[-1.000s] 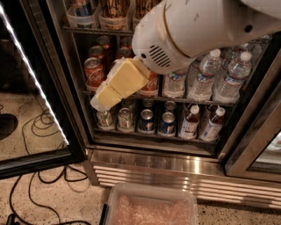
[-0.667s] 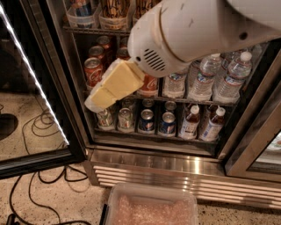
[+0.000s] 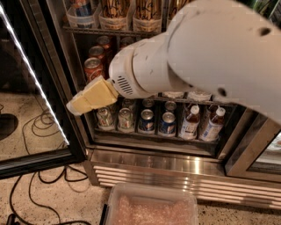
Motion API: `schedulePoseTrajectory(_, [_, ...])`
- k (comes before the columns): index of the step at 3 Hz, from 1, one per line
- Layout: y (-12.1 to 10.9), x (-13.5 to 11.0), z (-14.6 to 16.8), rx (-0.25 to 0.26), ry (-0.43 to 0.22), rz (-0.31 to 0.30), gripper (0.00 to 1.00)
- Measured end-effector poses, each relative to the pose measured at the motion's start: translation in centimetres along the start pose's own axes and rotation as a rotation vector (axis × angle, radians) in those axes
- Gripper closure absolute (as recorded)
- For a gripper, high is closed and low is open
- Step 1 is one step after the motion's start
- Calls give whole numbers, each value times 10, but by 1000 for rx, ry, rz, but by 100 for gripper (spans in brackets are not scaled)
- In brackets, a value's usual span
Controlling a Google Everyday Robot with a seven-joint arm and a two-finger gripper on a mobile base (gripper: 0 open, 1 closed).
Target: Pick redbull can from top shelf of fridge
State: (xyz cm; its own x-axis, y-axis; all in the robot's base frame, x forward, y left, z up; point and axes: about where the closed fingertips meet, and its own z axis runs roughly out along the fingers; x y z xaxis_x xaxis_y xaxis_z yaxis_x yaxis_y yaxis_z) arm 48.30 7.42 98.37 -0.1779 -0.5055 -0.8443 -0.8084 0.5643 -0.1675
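Note:
The fridge [image 3: 153, 160] stands open, its black-framed glass door [image 3: 30, 74] swung out to the left. The top shelf [image 3: 109, 31] runs along the upper edge and carries clear tubs with gold cans [image 3: 115, 9]. In the leftmost tub a blue-and-silver can [image 3: 81, 6], seemingly the redbull can, shows only its lower part. My gripper [image 3: 88, 99], cream-coloured, hangs at the end of the big white arm [image 3: 210, 57]. It is in front of the left side of the middle rack, well below the top shelf and empty.
Red cola cans [image 3: 93, 68] stand on the middle rack behind the gripper. The lower rack holds short cans [image 3: 146, 121] and small bottles [image 3: 189, 123]. A clear plastic bin [image 3: 151, 206] sits on the floor in front. Black cables [image 3: 39, 123] lie on the floor at left.
The arm has swung left and closer to the camera, now hiding the water bottles on the middle rack. The gripper has shifted left and slightly down.

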Motion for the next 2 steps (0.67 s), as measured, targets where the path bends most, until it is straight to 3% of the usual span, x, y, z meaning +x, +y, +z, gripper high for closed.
schedulePoseTrajectory(1, [-22, -9, 21, 87, -73, 73, 0])
schedulePoseTrajectory(2, [-42, -22, 26, 172, -137, 100, 0])
